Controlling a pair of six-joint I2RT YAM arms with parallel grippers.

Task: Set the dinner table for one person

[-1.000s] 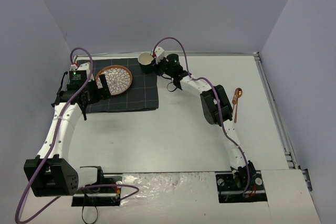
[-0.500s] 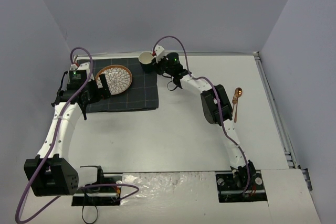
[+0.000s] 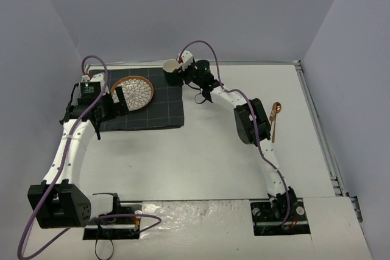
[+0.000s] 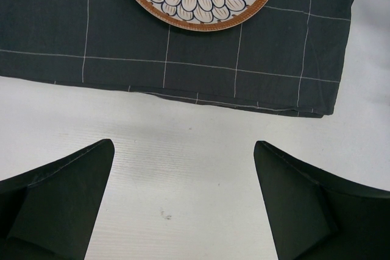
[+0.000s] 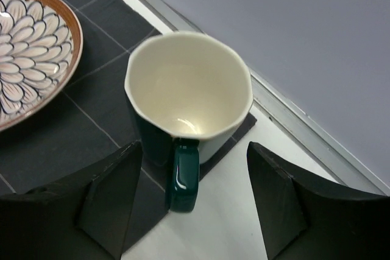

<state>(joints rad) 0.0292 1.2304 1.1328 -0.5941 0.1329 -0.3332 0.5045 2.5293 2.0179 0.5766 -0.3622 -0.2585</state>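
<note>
- The dinner table (image 3: 195, 156) is the largest thing we see. It is a flat, matte white rectangle with a thin metal rim along its far and right edges. It spreads under everything else, with both arm bases at its near edge.
- The mat (image 3: 152, 111) is dark grey woven cloth crossed by thin pale lines in a wide check. It lies flat on the far left part of the table, and its edges are slightly rumpled.
- The plate (image 3: 132, 92) is round and glossy. It has an orange-brown rim and a petal pattern in cream outlined in dark blue. It rests on the far left part of the mat.
- The left gripper (image 4: 183, 150) has dark, wedge-shaped fingers spread wide with nothing between them. It is over bare white tabletop just beside the mat's edge.
- The right gripper (image 5: 194, 150) is also spread, and we see the mug's handle between its fingers without either one pressing on it.
- The mug (image 5: 189, 83) is glazed dark green outside and cream inside, with a faceted rim. It stands upright on the mat's far right corner, near the plate.
- The spoon (image 3: 274, 120) is slim and copper-coloured. It lies on bare table well to the right, with its bowl toward the far side.
</note>
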